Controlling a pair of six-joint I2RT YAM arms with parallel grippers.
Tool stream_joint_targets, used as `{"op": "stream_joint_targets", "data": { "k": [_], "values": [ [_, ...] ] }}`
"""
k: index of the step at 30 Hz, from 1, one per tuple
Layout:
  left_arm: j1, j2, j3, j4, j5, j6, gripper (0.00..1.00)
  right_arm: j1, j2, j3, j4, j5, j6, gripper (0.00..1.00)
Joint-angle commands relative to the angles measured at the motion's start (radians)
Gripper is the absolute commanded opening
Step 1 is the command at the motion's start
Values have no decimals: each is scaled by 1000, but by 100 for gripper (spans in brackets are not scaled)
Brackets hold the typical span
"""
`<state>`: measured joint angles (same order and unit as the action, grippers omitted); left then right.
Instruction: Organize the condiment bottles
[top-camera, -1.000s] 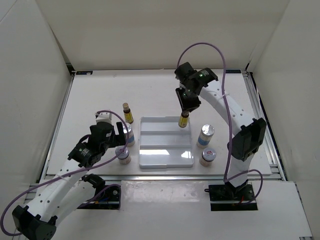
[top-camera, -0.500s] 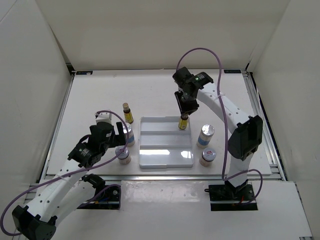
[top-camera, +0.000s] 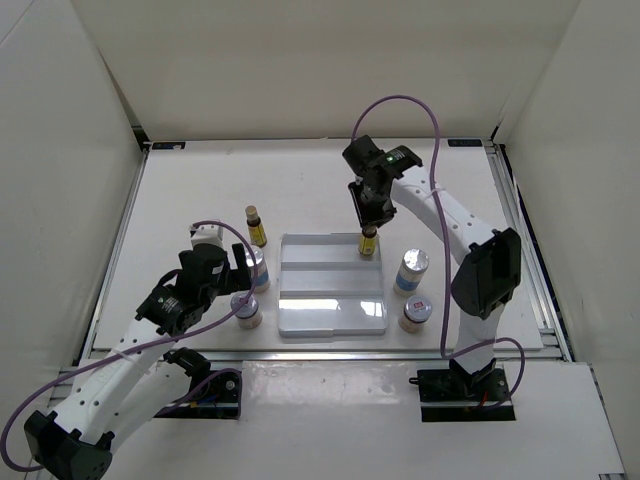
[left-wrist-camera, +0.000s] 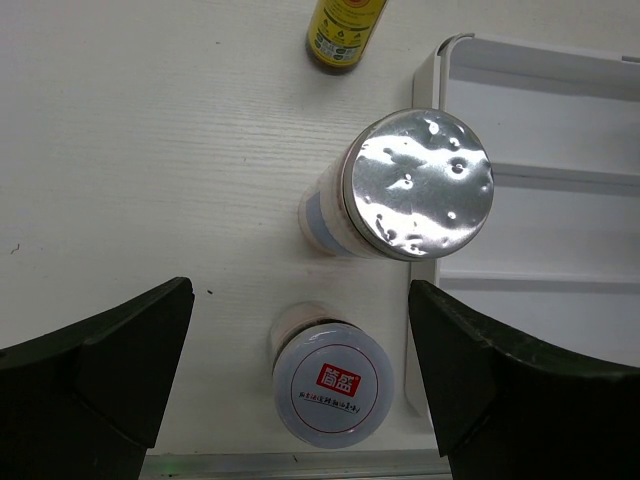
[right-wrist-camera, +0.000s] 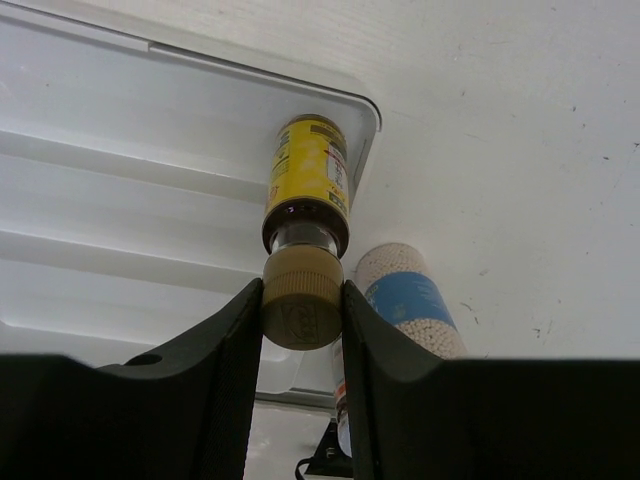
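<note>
Right arm only. Its wrist swung left over the last second and has gone from sitting off to the right of the bottle (top-camera: 368, 245) to nearly straight above it. Right gripper (top-camera: 368, 228) tracked slightly left with it. The forearm now leans further left over the table (top-camera: 200, 180). The cable (top-camera: 420, 105) loop shifted left and sits a touch lower. Any bottle shift on the tray (top-camera: 320, 305) is too small to tell.

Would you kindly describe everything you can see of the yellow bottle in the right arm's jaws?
The bottle is slim, with a yellow printed label, a short clear neck and a tan cap that looks plastic. It stands upright, the right arm's jaws shut on its cap, its base at the white tray's back right corner; whether it touches the tray is unclear.
</note>
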<state>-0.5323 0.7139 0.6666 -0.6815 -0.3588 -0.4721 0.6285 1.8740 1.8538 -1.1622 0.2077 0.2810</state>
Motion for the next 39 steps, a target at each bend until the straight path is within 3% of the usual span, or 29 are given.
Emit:
{"op": "stream_joint_targets", "data": {
  "k": [1,7,10,11,13,14,15,17,21,28,34,39],
  "values": [
    [-3,-14,-2,-7,-17,-7,100,-1,16,-16,55,59,27,0],
    [-3,-14,-2,-7,-17,-7,100,-1,57,-34,73,33,49,0],
    [-3,-14,-2,-16,-17,-7,100,-1,57,-53,73,42,60,10],
    [-3,-14,-2,-16,-17,-7,100,-1,57,-53,73,42,69,25],
    [-3,-14,-2,-16,-17,-7,100,-1,45,-64,73,42,78,41],
    [-3,-24,8,-16,-17,6,100,-1,34,-64,73,42,87,62],
    [-3,-24,8,-16,-2,15,100,-1,34,-64,73,42,87,71],
    [-3,-34,53,-26,14,53,100,-1,8,-64,73,33,96,85],
    [-3,-25,148,-47,15,118,100,-1,-41,-53,73,21,119,96],
    [-3,163,341,-47,-39,147,100,-1,-122,94,7,39,115,100],
    [83,432,574,-67,251,144,100,-22,-141,229,-39,41,54,100],
    [103,607,682,-39,273,130,100,-56,-141,288,-71,-10,14,100]
  ]
}}
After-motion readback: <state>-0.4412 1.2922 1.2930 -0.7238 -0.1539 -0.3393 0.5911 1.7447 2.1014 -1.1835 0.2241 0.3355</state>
